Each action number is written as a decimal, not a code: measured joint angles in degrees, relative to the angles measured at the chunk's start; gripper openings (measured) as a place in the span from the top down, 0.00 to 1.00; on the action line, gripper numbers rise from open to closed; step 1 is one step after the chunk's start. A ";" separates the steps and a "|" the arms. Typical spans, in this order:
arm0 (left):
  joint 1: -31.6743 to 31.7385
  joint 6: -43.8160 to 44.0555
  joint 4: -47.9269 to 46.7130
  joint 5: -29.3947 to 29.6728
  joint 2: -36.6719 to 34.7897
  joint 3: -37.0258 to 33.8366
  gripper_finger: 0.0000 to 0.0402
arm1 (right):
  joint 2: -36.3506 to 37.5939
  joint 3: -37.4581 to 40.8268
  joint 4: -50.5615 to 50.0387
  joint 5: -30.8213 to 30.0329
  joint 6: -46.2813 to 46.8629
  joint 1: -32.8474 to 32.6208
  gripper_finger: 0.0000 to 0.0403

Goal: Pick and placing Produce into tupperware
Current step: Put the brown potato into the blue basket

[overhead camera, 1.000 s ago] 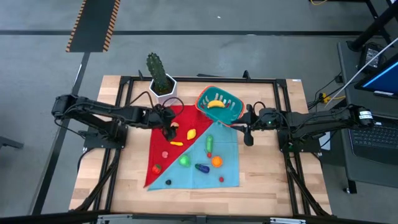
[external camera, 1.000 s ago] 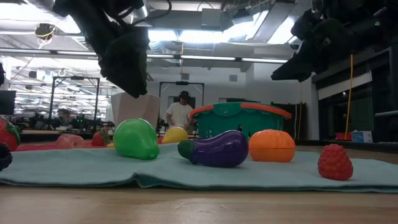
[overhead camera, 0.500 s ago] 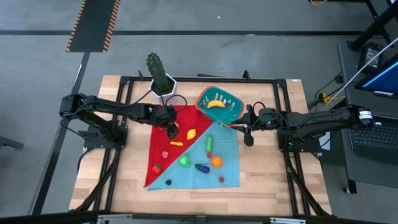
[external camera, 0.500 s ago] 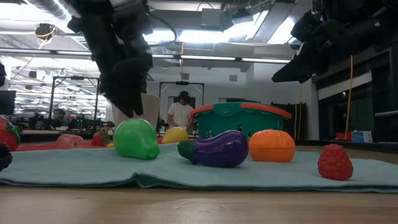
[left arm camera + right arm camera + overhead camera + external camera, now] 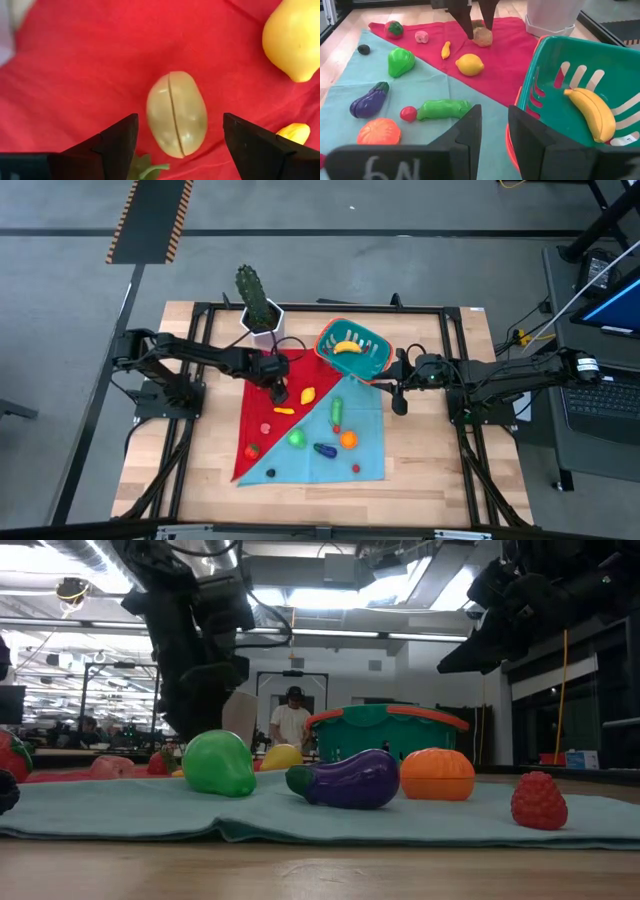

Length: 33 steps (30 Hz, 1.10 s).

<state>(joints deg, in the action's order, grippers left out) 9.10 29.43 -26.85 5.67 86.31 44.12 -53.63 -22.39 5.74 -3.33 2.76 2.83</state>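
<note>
One banana in tupperware, one lemon outside

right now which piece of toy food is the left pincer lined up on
The pale tan oval piece on the red cloth: it lies between the open left pincer's fingers. The lemon and small yellow piece lie off to one side.

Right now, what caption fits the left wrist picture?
Open left gripper straddles a pale tan oval toy on red cloth.

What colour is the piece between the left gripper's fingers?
Pale beige-tan piece, seen best in the left wrist view.
</note>
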 joint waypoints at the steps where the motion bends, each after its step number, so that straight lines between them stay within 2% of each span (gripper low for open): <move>1: 0.00 -0.03 0.11 -0.19 0.41 0.00 0.32 | -0.02 0.00 0.00 0.00 -0.03 0.00 0.76; 11: 0.00 -0.08 2.55 -0.53 0.85 -0.02 0.31 | 0.00 0.00 -0.04 -0.02 -0.20 0.00 0.76; 26: 0.00 -0.09 2.43 -0.50 0.85 -0.02 0.38 | 0.00 0.00 -0.04 -0.02 -0.20 0.00 0.76; 33: 0.00 -0.11 3.05 -0.48 3.47 0.00 0.38 | 0.00 0.02 -0.22 -0.01 -0.07 -0.01 0.76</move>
<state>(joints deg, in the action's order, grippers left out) 9.10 29.32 -23.81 5.20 89.78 44.12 -53.63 -22.37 5.51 -3.35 2.70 2.82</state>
